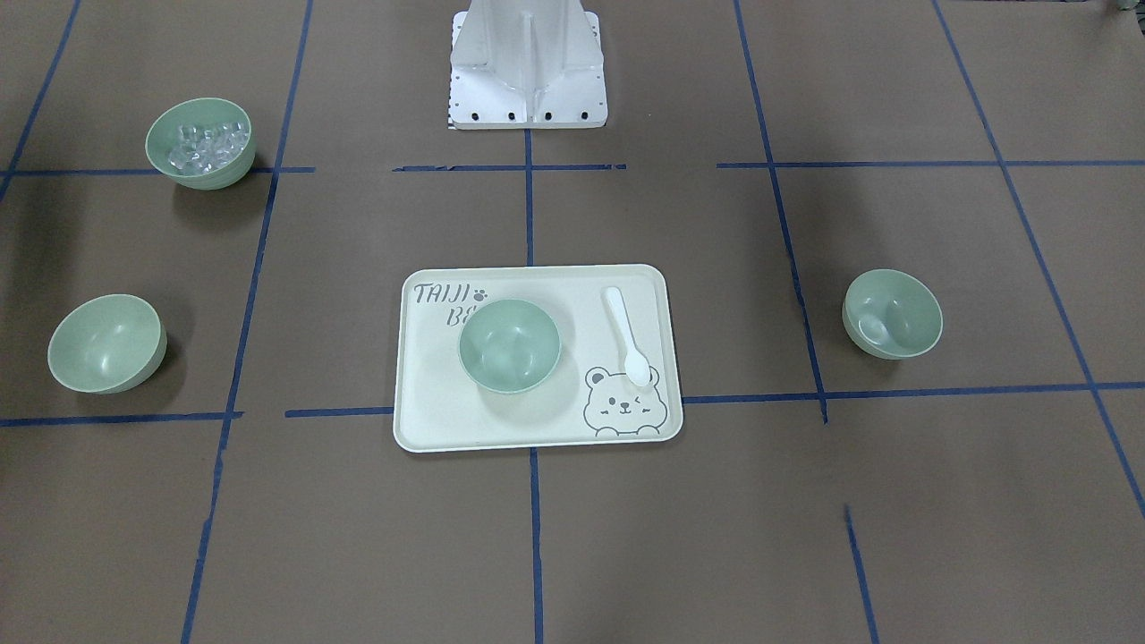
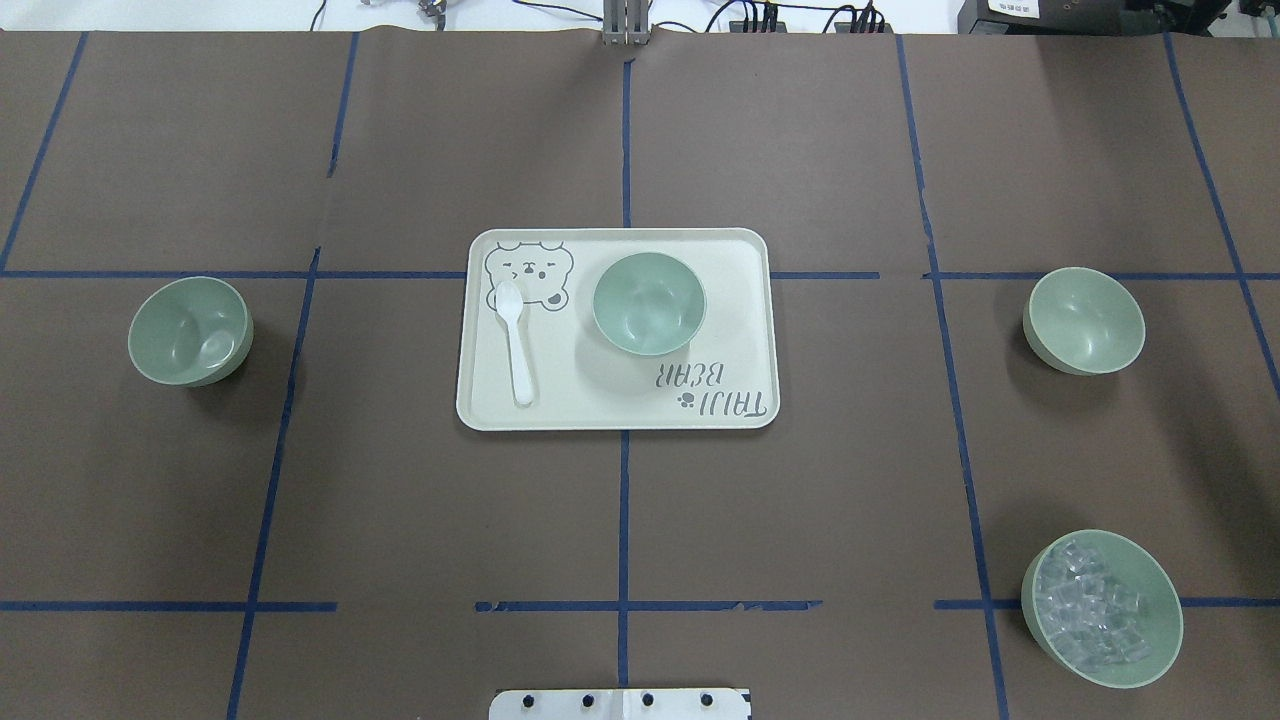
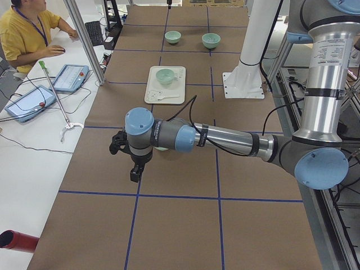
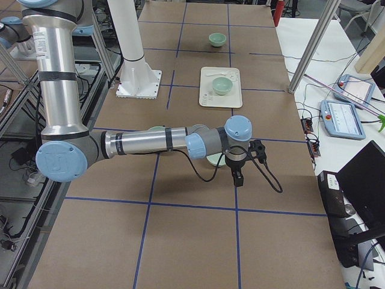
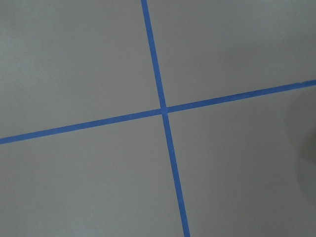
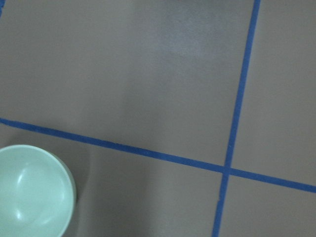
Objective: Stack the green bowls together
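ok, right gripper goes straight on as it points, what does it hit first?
Probably bare table, by the blue tape cross. The right gripper points down; the green bowl lies off to one side.

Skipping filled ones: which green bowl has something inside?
The bowl of clear cubes, at the robot's near right; the tray bowl, left bowl and other right bowl are empty.

Our left arm (image 3: pixel 225 139) and right arm (image 4: pixel 138 143) are silver tubes with pale-blue joint caps, trailing black cables. Our white base plate (image 1: pixel 501 97), top centre, shows dark screws.
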Controlling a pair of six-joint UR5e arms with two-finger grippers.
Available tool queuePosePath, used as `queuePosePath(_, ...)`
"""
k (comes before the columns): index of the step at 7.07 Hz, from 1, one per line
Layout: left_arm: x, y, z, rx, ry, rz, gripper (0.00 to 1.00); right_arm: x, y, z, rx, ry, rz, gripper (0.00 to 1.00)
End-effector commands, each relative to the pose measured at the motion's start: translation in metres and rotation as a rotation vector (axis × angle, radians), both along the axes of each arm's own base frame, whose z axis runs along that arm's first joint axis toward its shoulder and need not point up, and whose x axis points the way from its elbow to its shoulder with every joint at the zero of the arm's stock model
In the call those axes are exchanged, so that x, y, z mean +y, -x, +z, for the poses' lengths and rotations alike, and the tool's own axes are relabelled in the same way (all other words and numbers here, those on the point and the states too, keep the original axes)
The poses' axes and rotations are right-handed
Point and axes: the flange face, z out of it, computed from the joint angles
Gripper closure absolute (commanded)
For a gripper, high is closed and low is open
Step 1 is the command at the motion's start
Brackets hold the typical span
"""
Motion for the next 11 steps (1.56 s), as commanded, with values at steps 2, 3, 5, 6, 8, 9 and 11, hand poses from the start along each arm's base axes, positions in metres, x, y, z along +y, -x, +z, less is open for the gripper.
queuePosePath(2, -0.026, -0.050, 0.002, 0.059, -0.175, -0.006, 0.00, -0.012, 0.052, -0.024, -0.028, 0.016, -0.009, 0.00)
queuePosePath(3, -0.023, -0.109, -0.005, 0.087, -0.170, 0.042, 0.00, -0.014, 0.061, -0.031, -0.030, 0.002, -0.024, 0.00)
queuePosePath(5, -0.012, -0.180, 0.001, 0.086, 0.023, -0.093, 0.00, -0.014, 0.062, -0.031, -0.030, 0.003, -0.025, 0.00)
queuePosePath(6, 0.003, -0.211, 0.014, 0.058, 0.042, -0.180, 0.00, -0.014, 0.062, -0.031, -0.030, 0.003, -0.025, 0.00)
queuePosePath(8, 0.024, -0.279, 0.008, 0.108, 0.135, -0.266, 0.06, -0.014, 0.062, -0.031, -0.030, 0.002, -0.026, 0.00)
queuePosePath(9, 0.033, -0.301, 0.009, 0.099, 0.152, -0.274, 0.11, -0.014, 0.062, -0.032, -0.030, 0.001, -0.026, 0.00)
queuePosePath(11, 0.037, -0.308, 0.008, 0.108, 0.147, -0.260, 0.69, -0.014, 0.062, -0.032, -0.030, 0.001, -0.026, 0.00)
